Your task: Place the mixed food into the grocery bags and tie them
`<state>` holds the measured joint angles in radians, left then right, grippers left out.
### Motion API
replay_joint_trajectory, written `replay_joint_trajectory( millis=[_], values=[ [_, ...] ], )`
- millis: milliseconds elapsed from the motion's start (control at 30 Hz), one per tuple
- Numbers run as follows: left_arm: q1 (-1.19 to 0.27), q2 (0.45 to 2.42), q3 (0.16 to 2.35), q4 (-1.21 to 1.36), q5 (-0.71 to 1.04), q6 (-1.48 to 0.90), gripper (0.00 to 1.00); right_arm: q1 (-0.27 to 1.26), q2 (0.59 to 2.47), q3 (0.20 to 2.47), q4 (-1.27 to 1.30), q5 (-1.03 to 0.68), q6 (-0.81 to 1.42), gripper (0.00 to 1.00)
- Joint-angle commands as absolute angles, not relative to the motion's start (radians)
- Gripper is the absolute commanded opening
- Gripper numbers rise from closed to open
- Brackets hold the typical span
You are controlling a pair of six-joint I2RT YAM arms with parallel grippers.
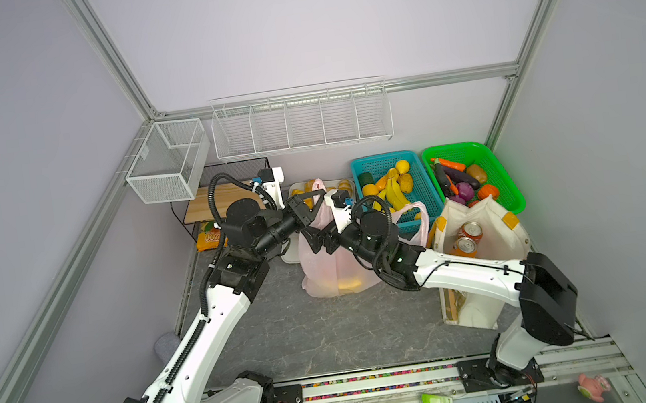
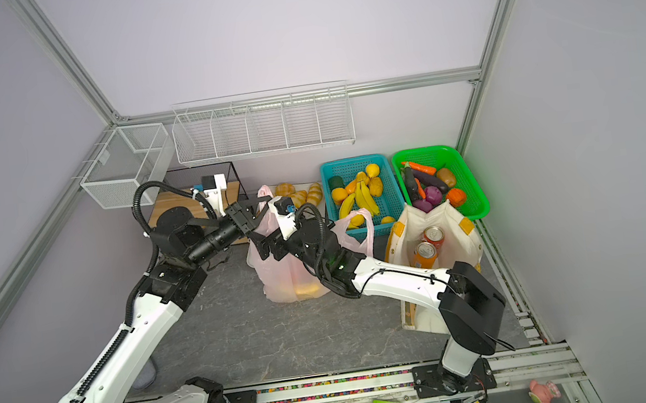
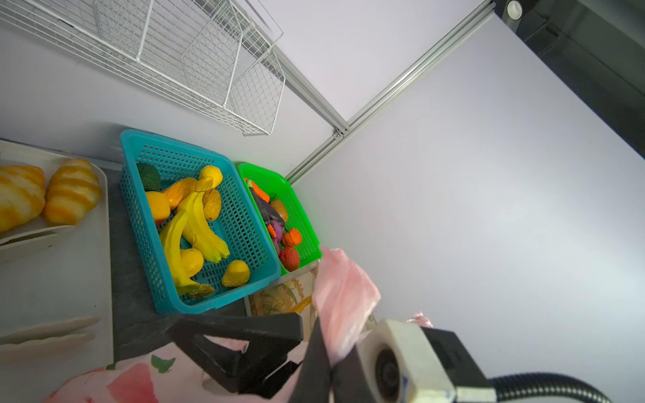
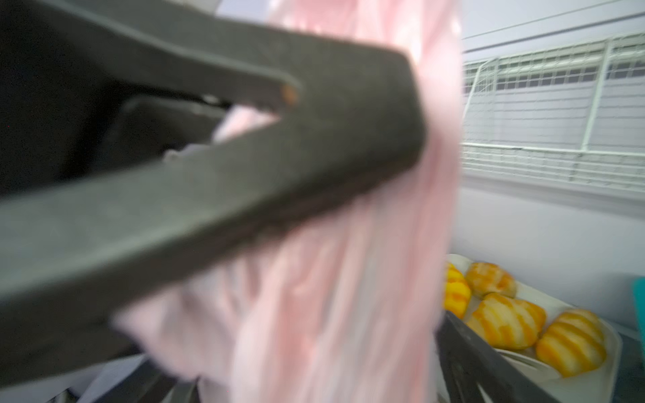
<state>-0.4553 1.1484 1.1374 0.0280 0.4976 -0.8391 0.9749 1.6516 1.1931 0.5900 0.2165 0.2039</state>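
The pink grocery bag [image 1: 333,268] stands mid-table with yellow fruit showing through its base. My left gripper [image 1: 313,203] [image 3: 321,370] is shut on one raised handle [image 3: 345,296] of that bag. My right gripper [image 1: 320,246] [image 4: 314,377] is open just below it, and the pink handle [image 4: 349,279] hangs between its spread fingers. The cream tote [image 1: 497,231] stands open at the right with a red cola can [image 1: 471,230] and an orange soda can [image 1: 465,245] upright inside. Bananas [image 1: 393,194], oranges and a pear lie in the blue basket [image 1: 383,157].
A green basket [image 1: 453,147] of vegetables stands right of the blue one. A white tray [image 4: 607,352] of croissants sits behind the pink bag. White wire baskets [image 1: 303,125] hang on the back wall, and a wooden shelf [image 1: 204,204] stands at the back left.
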Motion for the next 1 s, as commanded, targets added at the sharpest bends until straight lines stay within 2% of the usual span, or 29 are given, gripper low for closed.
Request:
replay_joint_trajectory(
  millis=[0, 100, 167, 367, 433, 467, 567, 633, 800, 967],
  values=[
    [-0.454, 1.139, 1.123, 0.078, 0.495, -0.887, 0.0, 0.988, 1.686, 1.162, 0.697, 0.401, 0.282, 0.81],
    [-0.454, 1.125, 1.117, 0.075, 0.481, -0.901, 0.0, 0.999, 1.718, 1.124, 0.7, 0.546, 0.282, 0.61],
    [-0.455, 1.118, 1.117, 0.071, 0.467, -0.902, 0.0, 1.004, 1.732, 1.077, 0.718, 0.585, 0.274, 0.54],
    [-0.453, 1.126, 1.122, 0.05, 0.462, -0.879, 0.0, 1.007, 1.68, 0.983, 0.754, 0.478, 0.141, 0.52],
    [-0.453, 1.129, 1.128, 0.03, 0.458, -0.857, 0.0, 1.0, 1.636, 1.014, 0.66, 0.408, 0.092, 0.56],
    [-0.452, 1.13, 1.133, 0.017, 0.454, -0.844, 0.0, 0.995, 1.607, 1.038, 0.58, 0.374, 0.074, 0.63],
    [-0.451, 1.133, 1.151, -0.019, 0.445, -0.804, 0.0, 0.988, 1.521, 1.109, 0.332, 0.29, 0.014, 0.99],
    [-0.448, 1.134, 1.158, -0.036, 0.436, -0.781, 0.0, 0.987, 1.466, 1.149, 0.195, 0.24, -0.04, 0.89],
    [-0.435, 1.143, 1.166, -0.057, 0.429, -0.76, 0.0, 0.988, 1.363, 1.327, -0.183, 0.193, -0.18, 0.88],
    [-0.422, 1.158, 1.169, -0.072, 0.426, -0.753, 0.0, 0.987, 1.269, 1.451, -0.396, 0.138, -0.259, 0.88]
  ],
)
